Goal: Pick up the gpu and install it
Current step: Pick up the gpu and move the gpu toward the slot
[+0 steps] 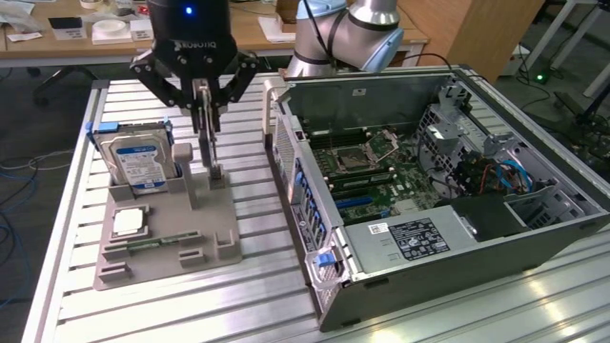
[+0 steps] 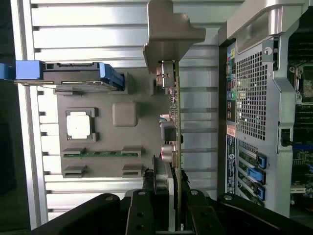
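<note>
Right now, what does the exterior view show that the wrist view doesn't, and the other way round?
Exterior view adds the power supply and the arm. Wrist view adds the rear ports, face-on. Both share the end effector shut on the gpu, the hard drive, the fixture and the case.

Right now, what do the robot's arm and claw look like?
The arm is made of round silver-grey tubes with pale blue joint caps, and a black cable runs along it. The gripper is black, with jointed bar fingers, white lettering on its body and a small blue light.
</note>
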